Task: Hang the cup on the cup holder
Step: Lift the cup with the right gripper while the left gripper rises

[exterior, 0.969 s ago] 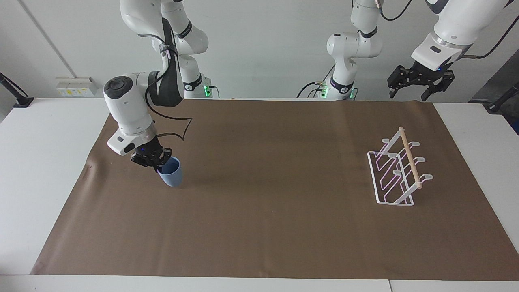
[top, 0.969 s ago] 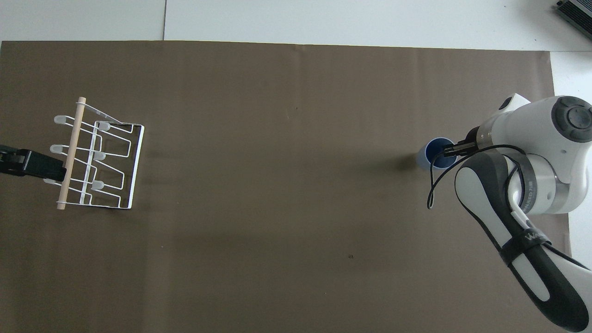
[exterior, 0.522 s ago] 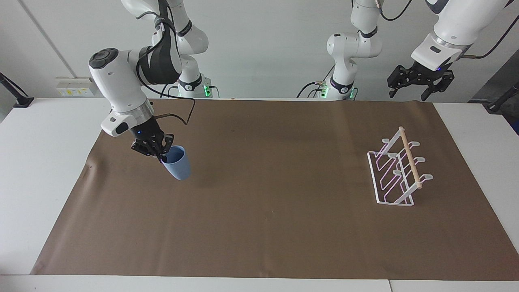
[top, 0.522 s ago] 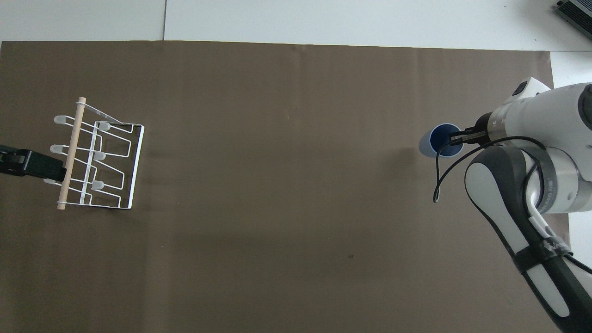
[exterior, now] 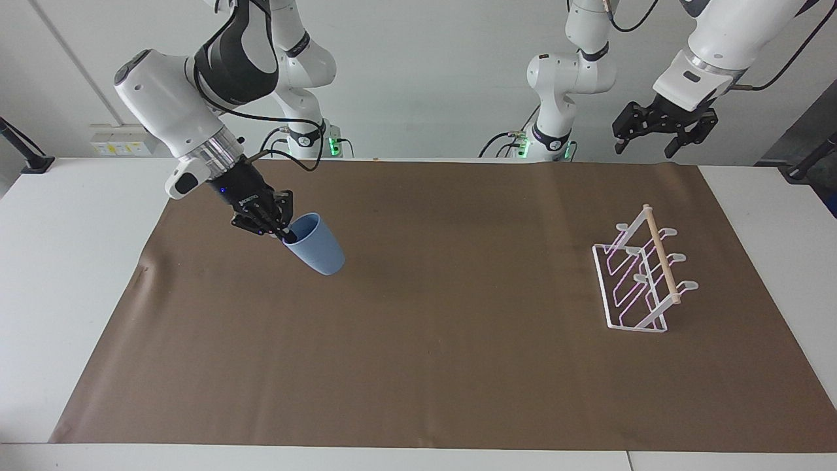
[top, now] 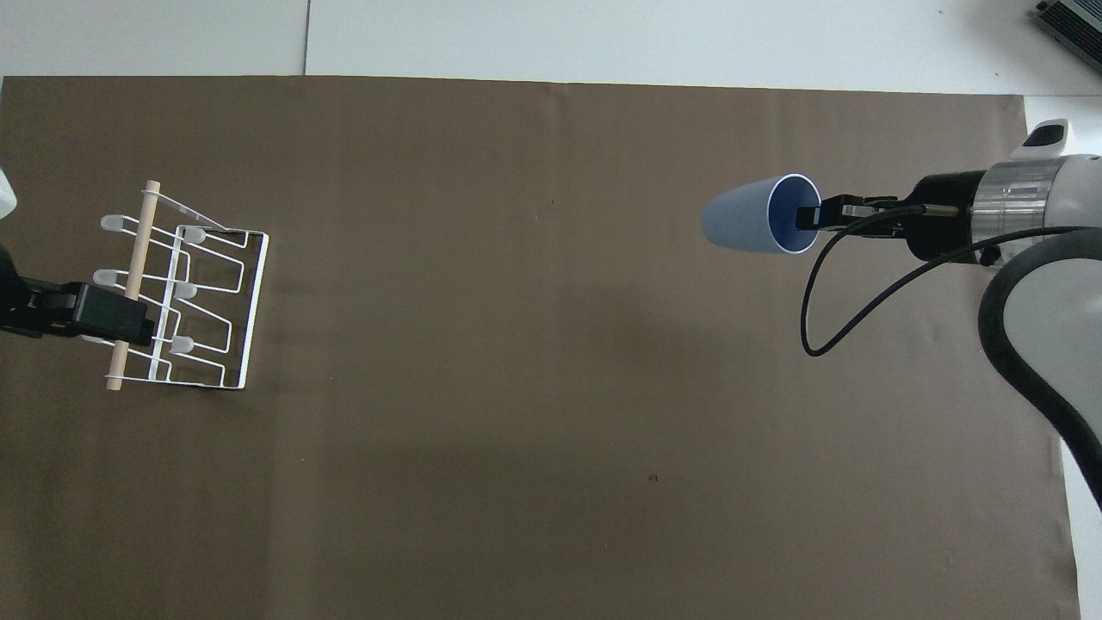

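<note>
The light-blue cup hangs in the air over the brown mat at the right arm's end of the table, tilted well over. Its mouth points back at the wrist and its base points toward the middle. My right gripper is shut on the cup's rim, with one finger inside the mouth; this also shows in the overhead view, gripper and cup. The white wire cup holder with its wooden dowel stands on the mat at the left arm's end, with nothing on it. My left gripper is open, raised and waiting; from overhead it covers the holder's edge.
The brown mat covers most of the white table. A black cable loops from the right wrist. A dark device corner lies off the mat, farthest from the robots at the right arm's end.
My right gripper has lifted the cup off the mat, tipped it from nearly upright to well over, and carried it toward the table's middle. The left gripper shifted slightly.
</note>
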You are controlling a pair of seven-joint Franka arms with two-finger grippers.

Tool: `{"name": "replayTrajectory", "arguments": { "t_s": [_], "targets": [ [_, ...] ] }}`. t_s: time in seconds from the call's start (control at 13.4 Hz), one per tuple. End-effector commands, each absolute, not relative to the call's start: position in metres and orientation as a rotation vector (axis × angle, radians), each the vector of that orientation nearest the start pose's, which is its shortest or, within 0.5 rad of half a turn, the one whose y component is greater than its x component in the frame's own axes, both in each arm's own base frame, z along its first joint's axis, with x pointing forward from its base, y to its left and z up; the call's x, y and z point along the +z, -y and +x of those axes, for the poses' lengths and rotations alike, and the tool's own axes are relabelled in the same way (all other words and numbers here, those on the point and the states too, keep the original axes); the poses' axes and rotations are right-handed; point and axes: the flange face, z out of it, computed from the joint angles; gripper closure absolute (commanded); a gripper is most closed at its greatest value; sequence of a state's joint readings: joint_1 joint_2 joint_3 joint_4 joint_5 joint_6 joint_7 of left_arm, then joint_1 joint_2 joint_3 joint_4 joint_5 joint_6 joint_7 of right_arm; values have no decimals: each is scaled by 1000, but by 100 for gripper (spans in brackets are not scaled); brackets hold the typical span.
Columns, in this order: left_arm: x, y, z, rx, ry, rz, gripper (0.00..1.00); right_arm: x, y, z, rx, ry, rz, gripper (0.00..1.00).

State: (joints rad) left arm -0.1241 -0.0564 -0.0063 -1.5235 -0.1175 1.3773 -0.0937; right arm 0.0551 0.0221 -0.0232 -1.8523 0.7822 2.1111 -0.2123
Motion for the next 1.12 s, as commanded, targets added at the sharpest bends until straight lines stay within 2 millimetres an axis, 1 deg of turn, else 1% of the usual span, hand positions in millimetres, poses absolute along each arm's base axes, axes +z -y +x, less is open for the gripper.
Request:
{"name": "replayTrajectory", "arguments": {
  "t_s": [0.0,0.15,0.3,0.37,0.45,0.52,0.67,0.82,0.89,1.04],
  "targets": [
    [664,91,505,193,65,-3319,0,554,-55,589,-370,-164,-2235,100],
    [664,100,505,240,172,-3384,0,558,-62,583,-328,-180,-2144,100],
    [669,110,506,311,356,-3461,0,553,-68,570,-275,-210,-2064,100],
    [665,114,509,369,388,-3491,0,546,-77,562,-246,-229,-2021,100],
    [667,119,510,419,453,-3520,0,543,-93,555,-222,-233,-1981,100],
    [664,129,515,505,564,-3533,0,542,-101,553,-210,-244,-1948,100],
    [666,145,535,677,846,-3522,0,532,-112,550,-170,-302,-1842,100],
    [664,150,552,887,1096,-3481,0,527,-116,551,-155,-334,-1760,100],
    [656,154,559,983,1192,-3433,0,527,-121,551,-146,-343,-1729,100],
    [635,159,577,1139,1383,-3305,0,523,-137,548,-117,-365,-1669,100]
  ]
}}
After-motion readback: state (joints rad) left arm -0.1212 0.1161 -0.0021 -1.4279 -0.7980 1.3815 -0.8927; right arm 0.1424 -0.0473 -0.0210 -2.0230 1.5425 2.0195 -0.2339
